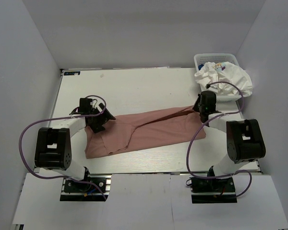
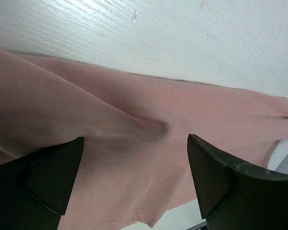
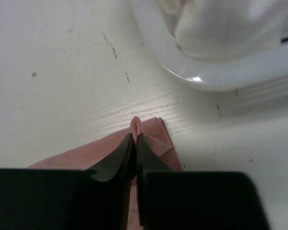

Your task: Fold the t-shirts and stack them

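Note:
The dusty pink t-shirt point(image 1: 149, 132) lies stretched across the middle of the table, folded lengthwise with creases. My left gripper point(image 1: 100, 120) hovers open over its left end; the left wrist view shows pink cloth point(image 2: 134, 143) under and between the spread fingers point(image 2: 216, 177), not pinched. My right gripper point(image 1: 202, 108) is shut on the shirt's right corner; in the right wrist view a small fold of pink cloth point(image 3: 136, 125) pokes out between the closed fingertips. The white t-shirt point(image 1: 225, 79) lies crumpled in and over the basket at the back right.
A white plastic basket point(image 1: 216, 58) stands at the table's back right corner; its rim point(image 3: 206, 76) shows close in the right wrist view. Grey walls enclose the table on three sides. Purple cables loop from both arms.

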Tool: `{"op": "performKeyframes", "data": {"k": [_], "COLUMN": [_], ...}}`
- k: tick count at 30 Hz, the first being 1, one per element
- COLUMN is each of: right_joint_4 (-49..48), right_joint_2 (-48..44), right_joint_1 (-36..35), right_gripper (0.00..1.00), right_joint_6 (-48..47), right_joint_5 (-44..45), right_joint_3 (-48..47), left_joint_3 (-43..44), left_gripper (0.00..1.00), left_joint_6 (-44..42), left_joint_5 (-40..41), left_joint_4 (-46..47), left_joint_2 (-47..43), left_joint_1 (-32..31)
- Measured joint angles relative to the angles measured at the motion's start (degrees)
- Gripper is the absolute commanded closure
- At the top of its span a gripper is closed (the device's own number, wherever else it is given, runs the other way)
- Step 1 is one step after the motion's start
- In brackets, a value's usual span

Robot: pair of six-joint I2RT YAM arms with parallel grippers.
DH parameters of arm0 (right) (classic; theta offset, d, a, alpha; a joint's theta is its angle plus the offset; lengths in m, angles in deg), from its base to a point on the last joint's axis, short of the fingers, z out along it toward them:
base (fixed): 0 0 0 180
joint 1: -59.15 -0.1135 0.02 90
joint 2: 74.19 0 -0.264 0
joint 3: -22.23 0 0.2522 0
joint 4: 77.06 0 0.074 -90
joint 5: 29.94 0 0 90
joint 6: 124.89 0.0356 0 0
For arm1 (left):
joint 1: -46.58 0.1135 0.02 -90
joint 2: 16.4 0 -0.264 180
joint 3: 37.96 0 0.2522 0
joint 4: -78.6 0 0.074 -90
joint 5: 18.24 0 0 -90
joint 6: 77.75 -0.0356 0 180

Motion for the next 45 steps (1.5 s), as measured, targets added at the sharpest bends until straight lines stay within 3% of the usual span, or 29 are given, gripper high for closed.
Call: {"op": "performKeyframes", "data": {"k": [3, 10, 14, 18, 23, 30, 36, 41, 45], "right_joint_4": [0.74, 6.29, 7.13, 9.92, 14.14, 26.69, 37.00, 40.57, 43.87], "right_joint_2": [-0.59, -7.43, -10.36, -9.16, -5.44, 7.65, 16.65, 16.46, 11.78], "right_joint_1": [1.70, 6.34, 6.58, 2.73, -5.64, -14.60, -16.92, -16.79, -15.50], "right_gripper": [0.39, 0.32, 0.12, 0.10, 0.10, 0.11, 0.11, 0.10, 0.10], "right_joint_6": [1.09, 2.78, 1.86, -0.87, -3.89, -8.61, -9.92, -7.45, -2.16], "right_joint_5": [0.66, 5.31, -2.01, -12.24, -15.43, -5.07, 6.16, 14.08, 20.31], "right_joint_3": [2.01, 2.67, 2.60, -0.79, -8.59, -22.34, -26.60, -26.45, -20.85], "left_joint_3": [0.50, 1.36, 1.99, 2.82, 3.85, 4.59, 9.70, 13.29, 16.26], "left_gripper": [0.00, 0.00, 0.00, 0.00, 0.00, 0.00, 0.00, 0.00, 0.00], "left_joint_6": [0.07, -0.13, -1.01, -1.57, -1.73, -2.03, -2.82, -3.08, -3.23], "left_joint_5": [1.22, 3.87, 4.83, 4.98, 4.85, 4.85, 6.16, 7.30, 8.90], "left_joint_4": [-1.18, -3.28, -4.44, -4.96, -5.20, -5.70, -8.24, -9.33, -10.62], "left_joint_2": [0.04, -0.04, 0.13, 0.98, 1.97, 2.60, 6.93, 9.90, 12.17], "left_joint_1": [0.00, 0.00, 0.00, -0.11, -0.11, -0.07, 0.00, 0.26, 0.26]}}
